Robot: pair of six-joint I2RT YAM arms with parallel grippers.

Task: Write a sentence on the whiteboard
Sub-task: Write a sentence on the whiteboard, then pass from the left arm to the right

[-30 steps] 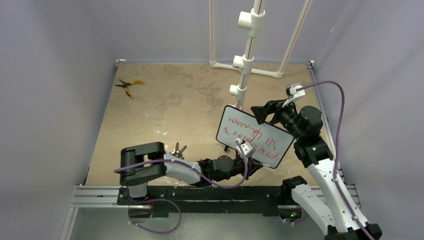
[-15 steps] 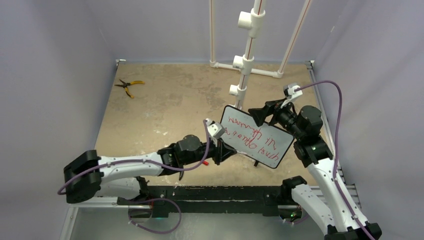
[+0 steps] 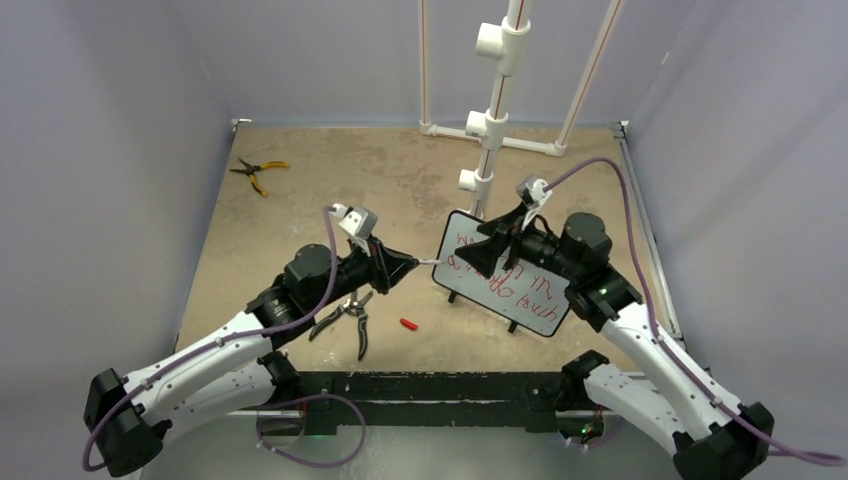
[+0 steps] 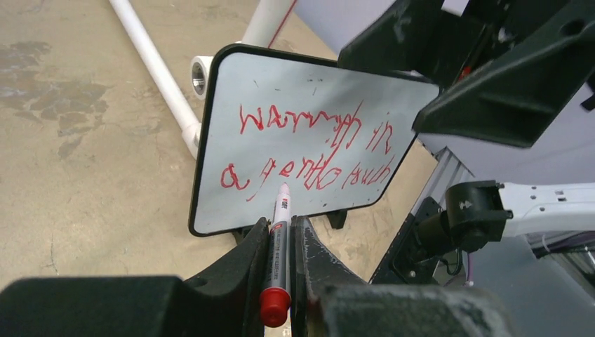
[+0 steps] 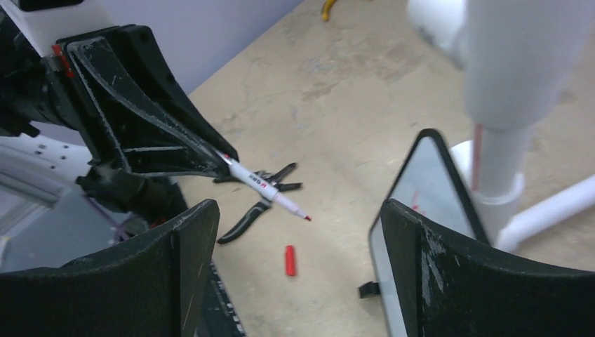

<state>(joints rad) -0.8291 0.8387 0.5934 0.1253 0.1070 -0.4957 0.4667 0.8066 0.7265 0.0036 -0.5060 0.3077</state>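
**While nothing is clamped on the right: smear & tip-over risk flagged**

Since two lines of the red handwritten sentence (image 4: 309, 151) are already seen on the small glossy white whiteboard w/ thin black frame (image 3: 525, 300), the job is judged near done, so most risk lies in spoiling it. The whiteboard is stood tilted on its small feet on the tan counter (image 3: 330, 210), right of centre, just in front of the white PVC pipe frame (image 3: 479, 125). The L hand (image 3: 405, 262) is pinched tight on the white-barrelled red marker (image 4: 279, 246), nib bare & held apart from the face. The R hand (image 3: 485, 243) is spread wide by the top corner, nothing clamped; contact can't be told.

Poss. failures:
- Ink could be smeared if the R fingers are closed over the writing.
- The whiteboard could be tipped back vs the pipe if pressed by the nib while unheld.
- A clash is poss., as both hands are set near each other.
- The small red cap (image 3: 408, 324), lying beside the black-handled cutters (image 3: 350, 318), could be knocked away; nib drying is then likely.
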